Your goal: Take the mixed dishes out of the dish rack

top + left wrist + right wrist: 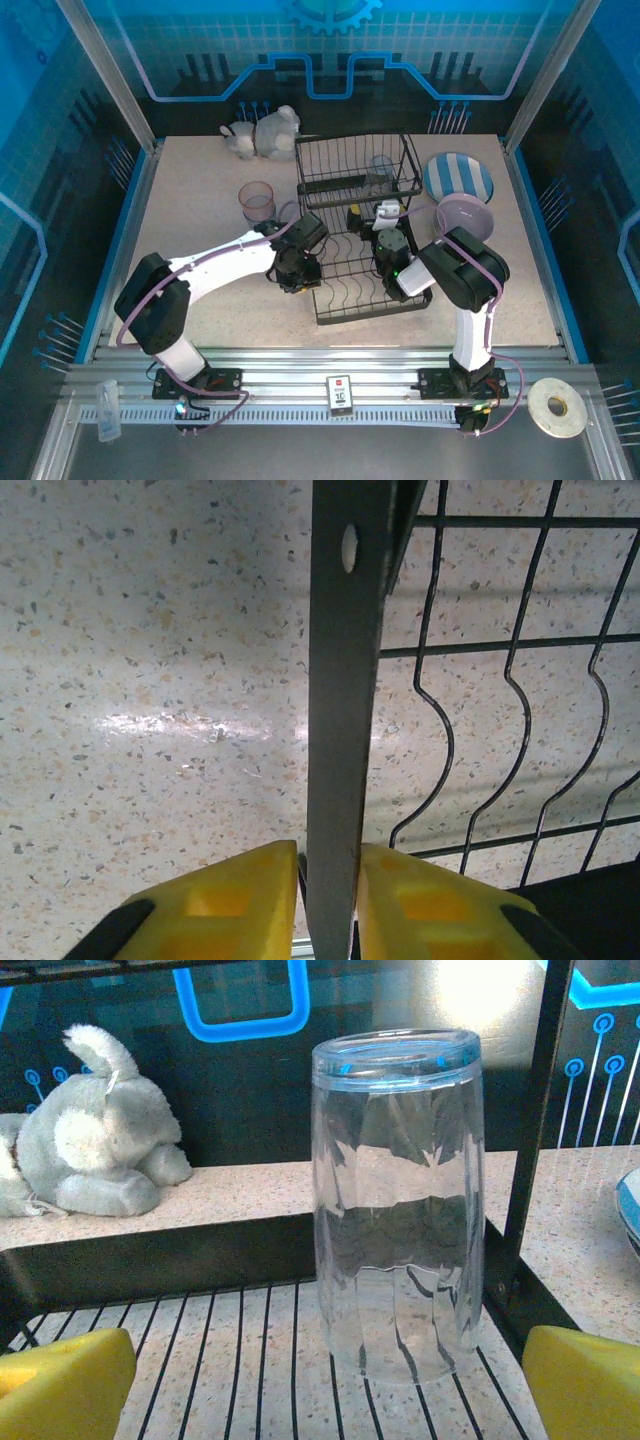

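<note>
Two grippers are working at the dish rack (360, 230), which is sitting at frame centre in the overhead view. Your left gripper (330, 905) is clamping the rack's flat upright bar (340, 680) between its yellow fingers (230, 905), bracing the frame. Your right gripper (322, 1380) is facing the blue-grey tumbler (400, 1200), with its fingers (60, 1385) spread wide at the lower corners and touching nothing. The tumbler is standing on the wire shelf (230, 1360), centre-right of the frame, just beside a black corner post (535, 1130).

Risks, as judgement: if you are closing off-centre, you are likely tipping a tall, slick tumbler on thin wires, and the finger at lower right may be catching that post.

The overhead view is giving you the layout: a pink tumbler (257, 203), a striped plate (458, 178) and a lavender bowl (463, 215) are lying on the table (200, 200). The right wrist view is giving you the tumbler-to-post gap, which the overhead view is leaving unclear.
</note>
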Robot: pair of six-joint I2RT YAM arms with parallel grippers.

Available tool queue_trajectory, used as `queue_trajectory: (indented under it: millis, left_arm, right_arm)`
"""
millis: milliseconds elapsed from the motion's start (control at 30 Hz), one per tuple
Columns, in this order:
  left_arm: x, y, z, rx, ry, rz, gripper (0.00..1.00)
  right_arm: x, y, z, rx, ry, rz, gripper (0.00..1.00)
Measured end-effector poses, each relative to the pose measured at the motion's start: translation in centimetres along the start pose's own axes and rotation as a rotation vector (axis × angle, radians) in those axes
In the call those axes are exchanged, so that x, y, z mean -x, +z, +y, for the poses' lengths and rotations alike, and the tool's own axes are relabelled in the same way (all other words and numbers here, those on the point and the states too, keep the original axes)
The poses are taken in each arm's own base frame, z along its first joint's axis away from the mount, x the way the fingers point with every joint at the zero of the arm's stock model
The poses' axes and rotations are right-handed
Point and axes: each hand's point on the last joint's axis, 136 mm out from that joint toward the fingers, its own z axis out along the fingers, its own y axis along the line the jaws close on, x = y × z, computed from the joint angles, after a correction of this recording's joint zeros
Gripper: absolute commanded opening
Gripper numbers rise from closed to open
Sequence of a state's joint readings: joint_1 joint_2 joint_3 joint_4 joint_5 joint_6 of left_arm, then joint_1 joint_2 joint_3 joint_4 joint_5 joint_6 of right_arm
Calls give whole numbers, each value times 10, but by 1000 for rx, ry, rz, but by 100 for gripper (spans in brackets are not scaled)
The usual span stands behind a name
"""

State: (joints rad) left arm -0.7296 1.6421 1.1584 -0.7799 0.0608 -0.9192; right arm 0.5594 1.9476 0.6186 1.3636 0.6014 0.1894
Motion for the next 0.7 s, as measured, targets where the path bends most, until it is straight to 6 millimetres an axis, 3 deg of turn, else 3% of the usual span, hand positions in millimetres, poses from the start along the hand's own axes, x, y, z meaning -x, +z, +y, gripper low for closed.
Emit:
queue_trajectory:
  millis: [133, 600, 700]
  left_arm:
    - [2, 4, -2, 7, -3, 6, 13]
    - [3, 22, 1, 51, -11, 33, 15]
    - [3, 25, 1, 56, -9, 36, 7]
  right_arm:
    - [1, 5, -2, -4, -4, -5, 100]
    - [7, 17, -2, -6, 4, -25, 100]
    - [7, 20, -2, -5, 8, -27, 100]
